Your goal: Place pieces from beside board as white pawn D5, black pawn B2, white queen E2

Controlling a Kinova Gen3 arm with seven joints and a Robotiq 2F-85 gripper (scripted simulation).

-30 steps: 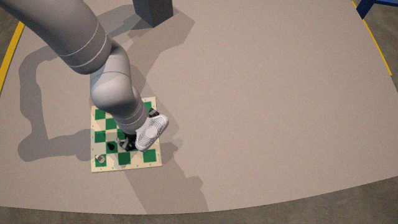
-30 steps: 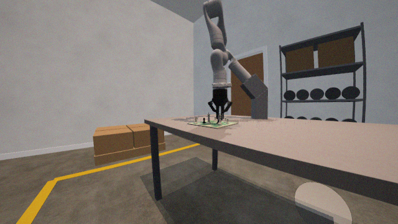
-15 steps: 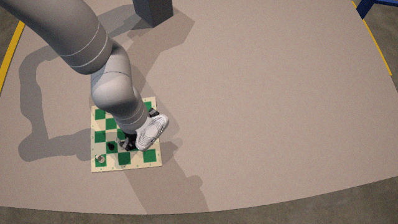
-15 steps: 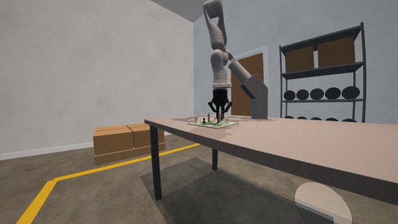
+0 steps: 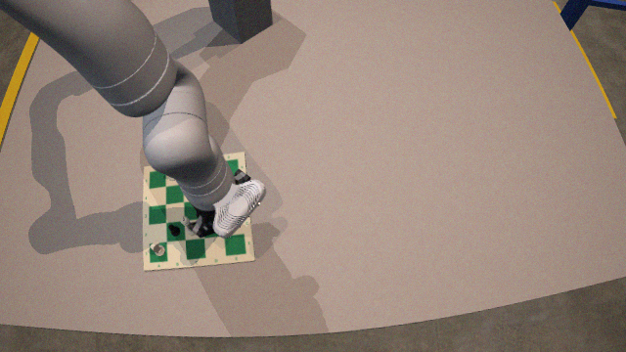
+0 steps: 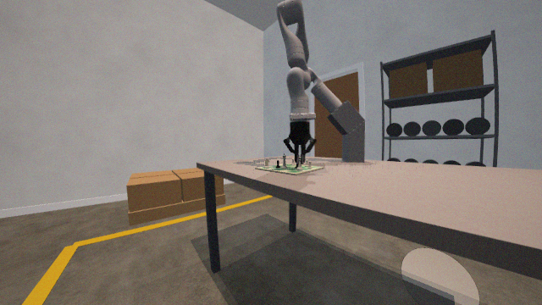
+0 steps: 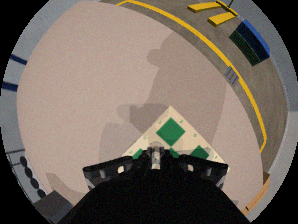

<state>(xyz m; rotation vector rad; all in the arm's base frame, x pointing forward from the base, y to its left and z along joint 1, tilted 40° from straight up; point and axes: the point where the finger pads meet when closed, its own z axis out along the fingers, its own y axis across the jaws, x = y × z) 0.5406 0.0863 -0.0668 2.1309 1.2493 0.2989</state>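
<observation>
The green and cream chessboard (image 5: pixel 196 263) (image 6: pixel 312 169) (image 7: pixel 170 131) lies on the table's near left part. My gripper (image 5: pixel 200 228) (image 6: pixel 299 163) (image 7: pixel 155 152) is low over the board's front middle, shut on a pale piece (image 7: pixel 156 156) that looks like the white queen; the arm hides its base and its square. A black pawn (image 5: pixel 173 229) (image 6: pixel 278 163) stands upright on a green square just left of the gripper. A small pale piece (image 5: pixel 185 221) stands between them. Another white piece (image 5: pixel 157 248) (image 6: pixel 267 161) stands on the front left corner square.
The arm's base block (image 5: pixel 241 17) (image 6: pixel 353 141) stands at the table's back. The arm covers the board's middle and part of its back in the top view. A shelf rack (image 6: pixel 440 102) and cardboard boxes (image 6: pixel 174 191) stand off the table.
</observation>
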